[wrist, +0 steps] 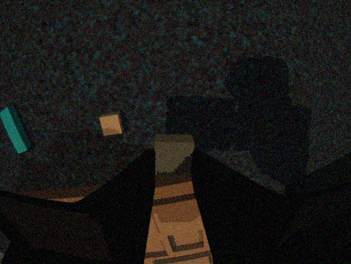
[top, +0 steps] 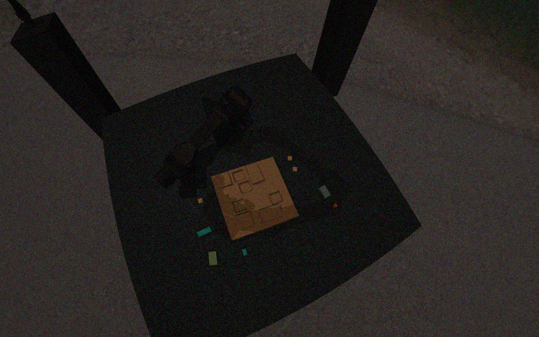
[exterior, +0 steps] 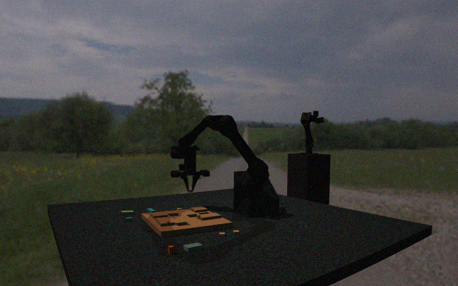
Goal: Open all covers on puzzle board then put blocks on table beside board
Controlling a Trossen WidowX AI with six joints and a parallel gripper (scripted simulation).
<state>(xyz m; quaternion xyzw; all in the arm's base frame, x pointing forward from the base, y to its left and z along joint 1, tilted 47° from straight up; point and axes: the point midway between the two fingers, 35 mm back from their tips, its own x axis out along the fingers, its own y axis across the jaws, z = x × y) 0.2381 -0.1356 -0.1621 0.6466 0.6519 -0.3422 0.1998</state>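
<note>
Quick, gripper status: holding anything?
Gripper: shut on a small tan block, held above the table.

- The counter [top: 318,246] is black.
- The puzzle board [top: 274,216] is orange-tan.
- The gripper [wrist: 175,167] is black; the block [wrist: 174,152] it pinches is dull tan.
- Loose blocks: teal [top: 203,231], pale green [top: 212,257], small teal [top: 244,251], grey-teal [top: 324,191], orange-red [top: 335,205], tan [top: 200,200].
</note>
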